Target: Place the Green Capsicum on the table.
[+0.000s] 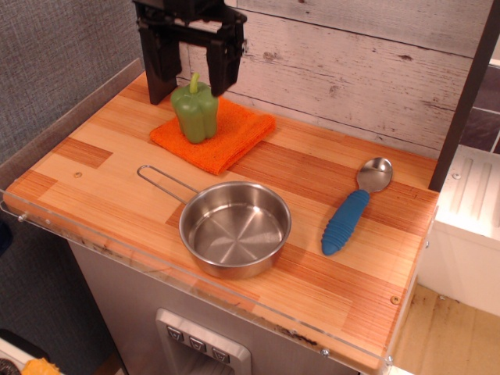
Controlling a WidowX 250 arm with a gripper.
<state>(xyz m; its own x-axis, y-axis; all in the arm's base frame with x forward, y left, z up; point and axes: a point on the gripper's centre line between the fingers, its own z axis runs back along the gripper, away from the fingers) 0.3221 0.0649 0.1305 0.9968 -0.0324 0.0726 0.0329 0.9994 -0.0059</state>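
Observation:
The Green Capsicum (pixel 195 112) stands upright on a folded orange cloth (pixel 214 137) at the back left of the striped wooden table (pixel 312 183). My black gripper (pixel 190 95) hangs above and behind the capsicum, open, with one finger on each side of its top. The fingers do not touch it. The left fingertip (pixel 158 92) reaches down near the table's back edge.
A steel pan (pixel 234 228) with a wire handle sits at the front middle. A spoon with a blue ribbed handle (pixel 351 211) lies to the right. A whitewashed plank wall (pixel 351 62) runs along the back. A clear acrylic edge (pixel 195 293) lines the front.

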